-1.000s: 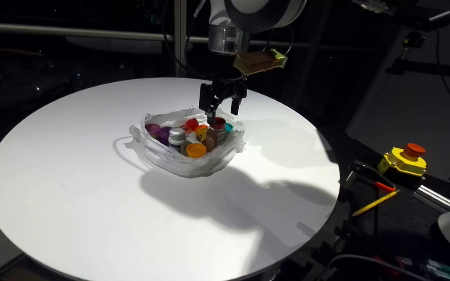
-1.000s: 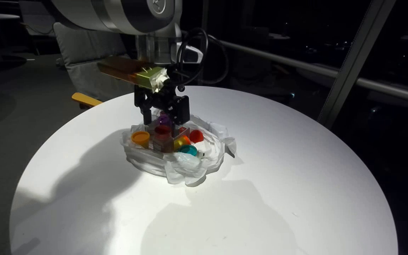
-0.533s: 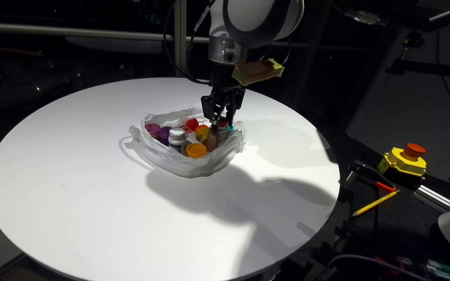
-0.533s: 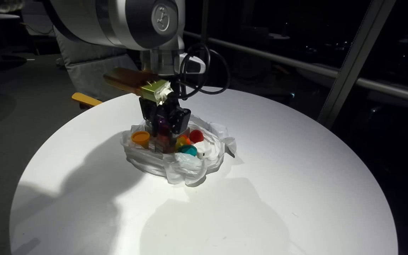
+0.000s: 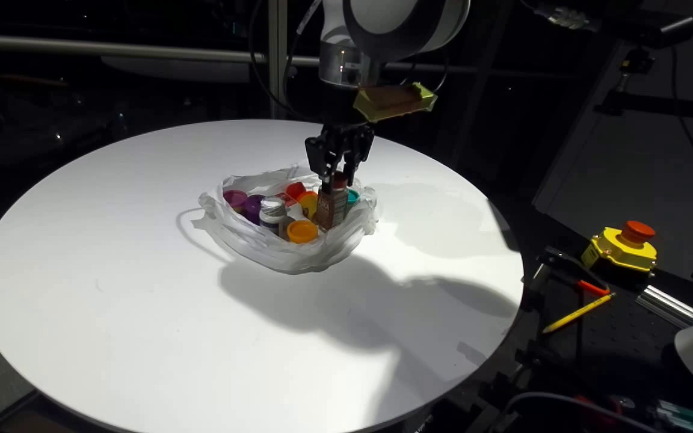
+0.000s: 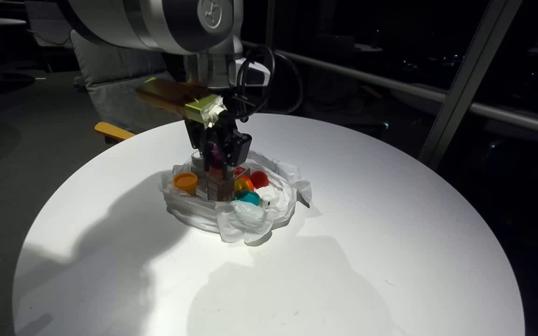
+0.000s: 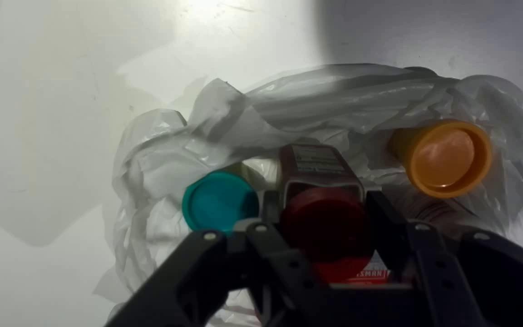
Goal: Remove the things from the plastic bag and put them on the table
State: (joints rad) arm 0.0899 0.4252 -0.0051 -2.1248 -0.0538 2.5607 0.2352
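— Where's the brown square-sided bottle (image 5: 324,211) with the dark red round cap (image 7: 327,218)?

— In the mouth of the crumpled white plastic bag (image 5: 286,261).

— How much of it shows?

— Only part. Its base is hard to make out in both exterior views, so I can't tell whether it touches anything below. The label print is too small to read, and I can't say whether it's glass or plastic.

— And the jaws?

— Gripping it, parted only by the width of its upper end, one finger on each side. Whether they bear on the cap or the shoulder just under it, I can't tell. They run off the bottom of the wrist view; beneath them a red-and-white printed item (image 7: 370,277) is mostly covered, a few capitals showing.

— Which way does the bottle point?

— Cap uppermost, long axis close to vertical.

— What's around it?

— A teal round-lidded tub (image 7: 218,202) just beside it, an orange round-lidded tub (image 7: 447,156) on the opposite side. Farther across the bag, a white-lidded jar (image 5: 272,207) and a purple round-lidded tub (image 5: 253,208).

— Outside the bag?

— The round white counter (image 5: 142,337) under it. Past the rim, on a dark surface (image 5: 617,337), a yellow pencil (image 5: 579,313) lies near a yellow box (image 5: 618,252) with a red push button (image 5: 636,231).
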